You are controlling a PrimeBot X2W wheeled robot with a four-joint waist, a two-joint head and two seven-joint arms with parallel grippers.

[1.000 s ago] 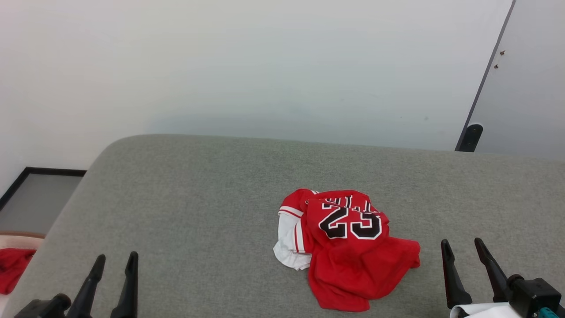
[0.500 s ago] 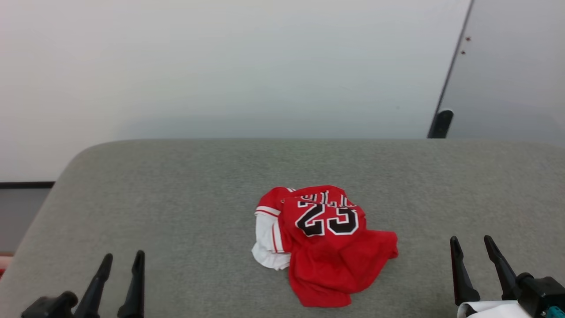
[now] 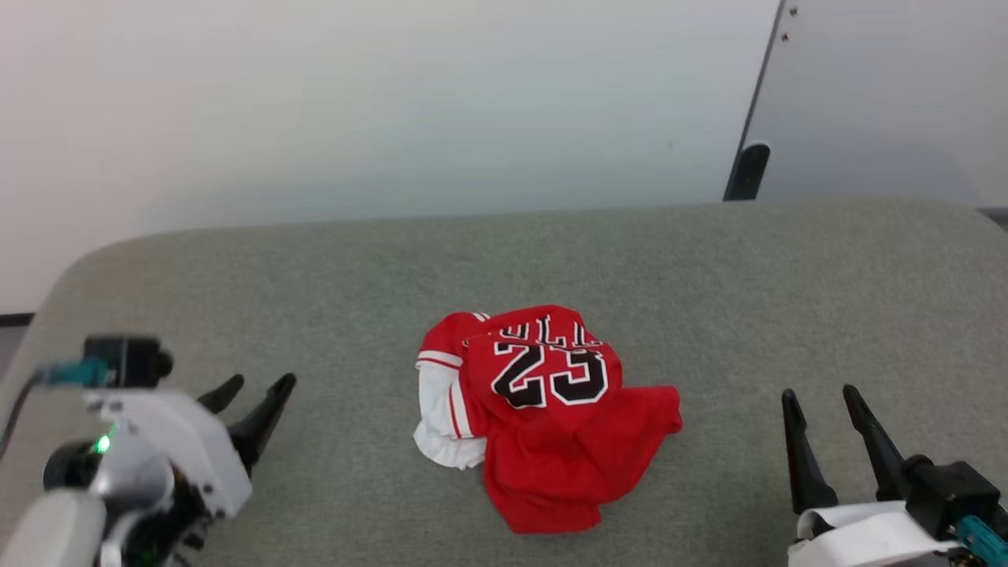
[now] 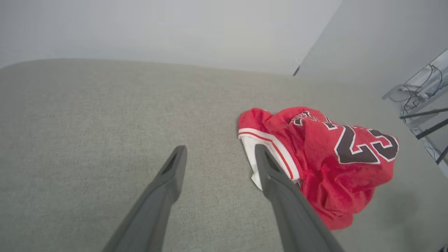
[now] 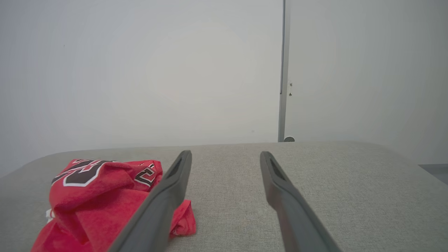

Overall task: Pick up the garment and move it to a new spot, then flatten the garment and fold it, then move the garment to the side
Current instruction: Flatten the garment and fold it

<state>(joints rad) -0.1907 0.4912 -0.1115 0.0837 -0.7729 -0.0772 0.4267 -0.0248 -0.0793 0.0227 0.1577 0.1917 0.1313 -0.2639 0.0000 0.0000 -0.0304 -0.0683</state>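
Garment (image 3: pixel 543 417) bunched at worktop (image 3: pixel 315 260) middle, nearer front edge. Left gripper (image 3: pixel 258 387), right gripper (image 3: pixel 819 398) both spread wide, empty, apart from it. Best: pinch raised red heap, not flat sleeve (image 3: pixel 435 409); lift clear before shifting.

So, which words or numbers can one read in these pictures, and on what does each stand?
"23": black with white outline, on the red garment, upright in the head view.
Letters beside the "23", on the same garment: folded over, not readable whole.
No other text can be read.
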